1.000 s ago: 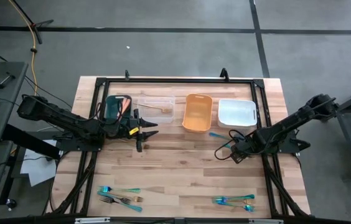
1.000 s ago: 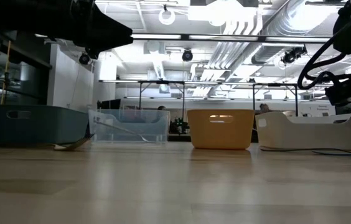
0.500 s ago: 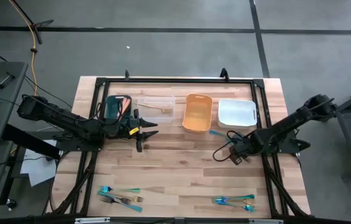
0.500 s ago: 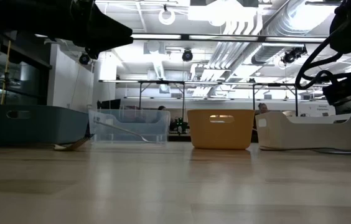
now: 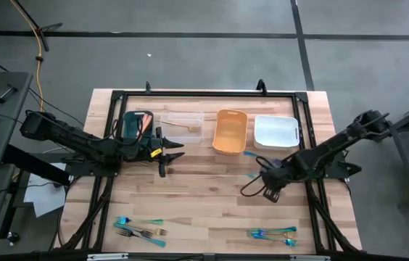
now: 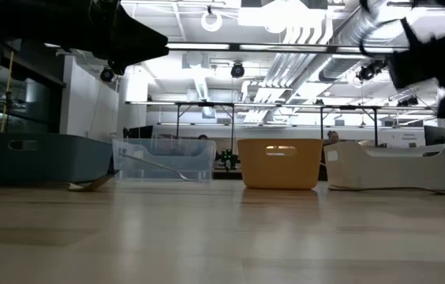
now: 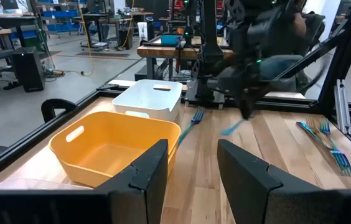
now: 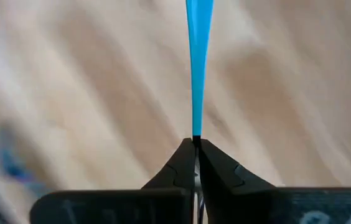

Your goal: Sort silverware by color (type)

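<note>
My right gripper (image 5: 259,178) hangs over the table's middle right, in front of the white bin, and is shut on a teal-blue utensil (image 8: 197,62). That utensil is a short blue streak (image 5: 250,175) in the high view. Another teal fork (image 5: 251,154) lies flat on the table by the white bin (image 5: 275,130). Two piles of silverware lie along the near edge, one at near left (image 5: 139,228) and one at near right (image 5: 273,233). My left gripper (image 5: 168,152) waits open, off the table, in front of the clear bin. My right gripper pinches the teal-blue utensil between its two shut fingers (image 8: 182,165), at one end of the thin handle (image 8: 195,134). The utensil runs straight out beyond the fingertips, in line with them. In the left wrist view it (image 7: 231,129) is lifted clear of the table.
Four bins stand in a row along the far side: dark teal, clear (image 5: 183,125) with a gold utensil inside, orange and white. A black frame rail (image 5: 204,94) borders the table. Bare wood (image 5: 204,196) lies between the bins and the near piles.
My right gripper has moved up and toward the table's near edge, slightly left, away from the white bin, with the teal-blue utensil in its shut fingers. The teal fork by the white bin has stayed where it was. My left arm has kept still.
</note>
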Controlling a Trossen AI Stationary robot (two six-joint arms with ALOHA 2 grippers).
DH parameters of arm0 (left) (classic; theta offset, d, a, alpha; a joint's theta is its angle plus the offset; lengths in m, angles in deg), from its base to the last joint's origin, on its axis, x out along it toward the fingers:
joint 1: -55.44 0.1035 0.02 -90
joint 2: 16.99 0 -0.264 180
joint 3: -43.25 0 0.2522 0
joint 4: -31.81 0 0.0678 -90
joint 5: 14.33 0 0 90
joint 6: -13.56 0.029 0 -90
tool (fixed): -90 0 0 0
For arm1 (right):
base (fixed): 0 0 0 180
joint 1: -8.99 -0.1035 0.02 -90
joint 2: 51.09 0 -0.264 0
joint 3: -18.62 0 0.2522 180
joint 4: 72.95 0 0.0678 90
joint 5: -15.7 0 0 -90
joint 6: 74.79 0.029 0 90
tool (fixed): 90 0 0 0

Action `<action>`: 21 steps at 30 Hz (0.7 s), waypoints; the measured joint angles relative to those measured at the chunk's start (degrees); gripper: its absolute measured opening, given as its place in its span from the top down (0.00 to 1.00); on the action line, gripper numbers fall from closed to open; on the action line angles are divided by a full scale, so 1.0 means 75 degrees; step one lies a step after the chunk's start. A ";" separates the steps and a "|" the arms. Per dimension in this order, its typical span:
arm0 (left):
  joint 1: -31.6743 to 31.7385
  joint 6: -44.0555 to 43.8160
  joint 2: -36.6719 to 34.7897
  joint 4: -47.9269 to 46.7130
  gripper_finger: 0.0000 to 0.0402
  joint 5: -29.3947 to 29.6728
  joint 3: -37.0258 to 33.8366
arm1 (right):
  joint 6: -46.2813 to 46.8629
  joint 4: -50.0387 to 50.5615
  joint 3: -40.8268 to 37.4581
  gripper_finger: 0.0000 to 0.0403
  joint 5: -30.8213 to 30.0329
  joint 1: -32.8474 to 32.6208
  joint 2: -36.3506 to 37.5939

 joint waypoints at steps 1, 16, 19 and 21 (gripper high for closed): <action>-0.0003 -0.0001 0.0000 0.0000 0.67 0.0003 0.0000 | -0.0264 -0.0459 0.0042 0.99 -0.0109 -0.0026 0.0002; -0.0003 -0.0003 0.0001 0.0019 0.67 0.0003 -0.0003 | -0.5193 -0.7983 0.0051 1.00 -0.3137 0.0828 -0.1378; -0.0003 0.0000 0.0000 0.0067 0.67 0.0003 -0.0003 | -0.5866 -0.9459 0.0051 1.00 -0.3188 0.1301 -0.2000; 0.0000 0.0003 0.0000 0.0064 0.67 0.0003 -0.0003 | -0.6196 -1.0259 0.0051 1.00 -0.3189 0.1615 -0.2386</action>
